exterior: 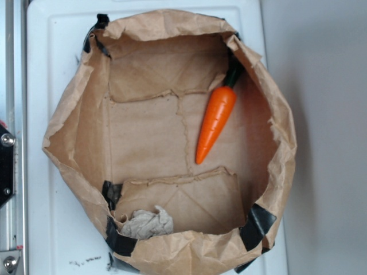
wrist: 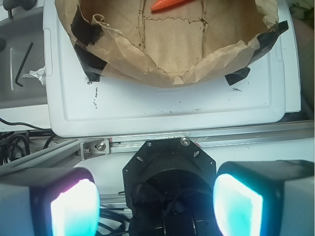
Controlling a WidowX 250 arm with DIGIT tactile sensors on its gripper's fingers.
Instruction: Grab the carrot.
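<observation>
Orange and untouched, the carrot (exterior: pixel 215 119) lies on the floor of the paper bag (exterior: pixel 69 123), against its right wall, stem toward the far rim. My gripper (wrist: pixel 156 206) hangs well back from the bag over the rail, its pads (wrist: pixel 74 209) spread apart with nothing between them. I judge the whole job remains: reach in, descend, close.

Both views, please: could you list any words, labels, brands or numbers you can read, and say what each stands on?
None: no readable text in either view.
Paper bag: plain brown, black tape only.
Carrot: no marking.
White lid: small dark scuffs, not lettering.
Claw pads: glowing, unmarked.
</observation>
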